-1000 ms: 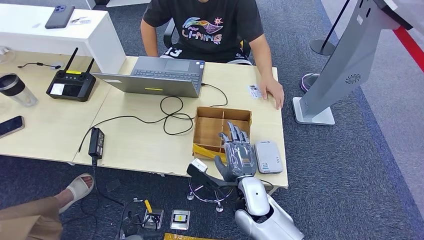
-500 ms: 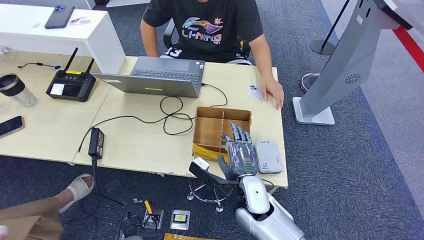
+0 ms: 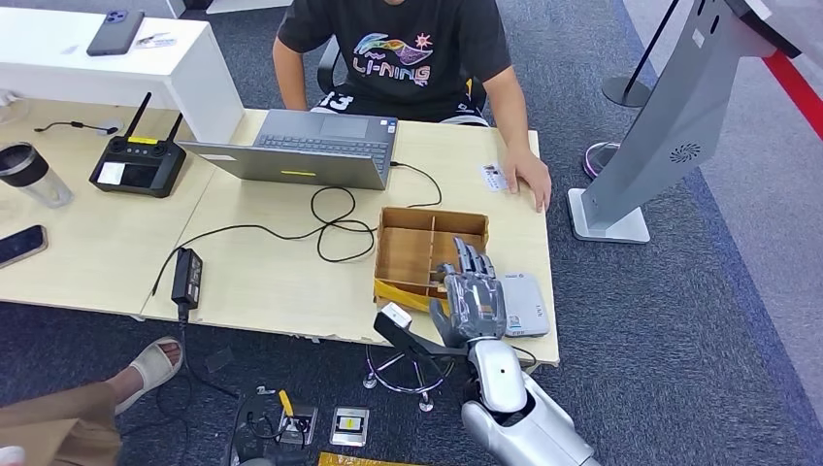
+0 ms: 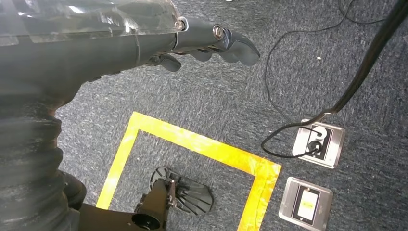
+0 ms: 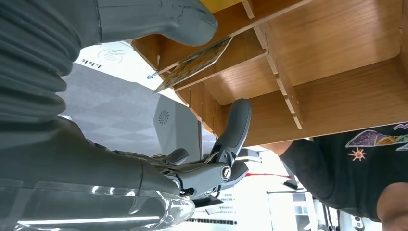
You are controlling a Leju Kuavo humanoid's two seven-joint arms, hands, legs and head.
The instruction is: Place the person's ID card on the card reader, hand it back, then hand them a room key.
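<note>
The ID card (image 3: pixel 493 177) lies on the bench (image 3: pixel 272 282) at its far edge, just beside the seated person's hand (image 3: pixel 532 181). The grey card reader (image 3: pixel 525 305) sits near the front edge, right of the wooden divided box (image 3: pixel 427 248). The right hand (image 3: pixel 470 296) hovers between box and reader, fingers spread, holding nothing. The left hand (image 4: pixel 211 43) hangs over the carpet, fingers loosely extended and empty.

ID card (image 3: pixel 493 177) flat beside person's hand (image 3: pixel 533 181); grey card reader (image 3: pixel 524 304) at desk edge.

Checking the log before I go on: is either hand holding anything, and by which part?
Nothing is held. The right hand hovers open over the box; the left hand hangs empty.
</note>
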